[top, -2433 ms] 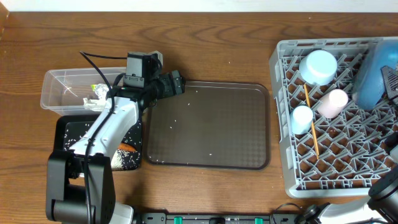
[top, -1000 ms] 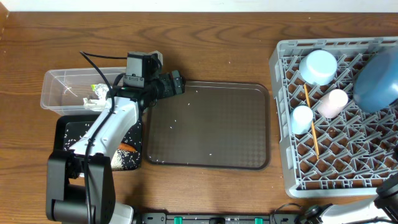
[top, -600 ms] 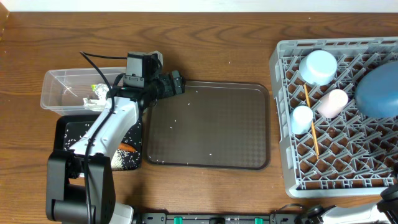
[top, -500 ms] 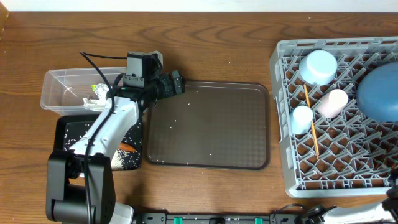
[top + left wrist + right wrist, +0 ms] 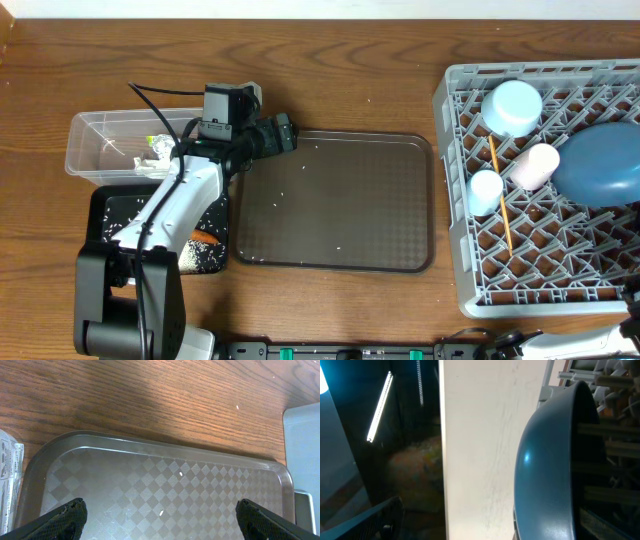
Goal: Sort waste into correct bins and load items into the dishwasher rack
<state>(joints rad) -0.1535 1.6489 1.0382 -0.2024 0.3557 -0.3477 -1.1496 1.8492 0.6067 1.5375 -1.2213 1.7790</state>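
The grey dishwasher rack (image 5: 470, 280) on the right holds a light-blue bowl (image 5: 512, 105), a pink cup (image 5: 535, 165), a small light-blue cup (image 5: 486, 188) and wooden chopsticks (image 5: 501, 205). The dark-blue plate (image 5: 600, 172) leans among the rack's pegs. In the right wrist view the plate (image 5: 550, 465) stands on edge. My right gripper (image 5: 480, 519) is open, its left finger well clear of the plate. My left gripper (image 5: 285, 135) (image 5: 161, 507) hangs open over the brown tray's far-left corner, holding nothing. The wrapper (image 5: 158, 150) lies in the clear tub (image 5: 100, 125). Carrot (image 5: 205, 238) and rice (image 5: 200, 258) lie in the black tray (image 5: 100, 205).
The brown serving tray (image 5: 400, 150) lies in the middle with a few rice grains (image 5: 338, 250) on it. The left arm's white link (image 5: 175, 205) crosses over both bins. The rack's near wall runs close to the table's front edge.
My right gripper has opened and let go of the plate. The plate has tipped down and to the left into the rack. The left arm has not moved.
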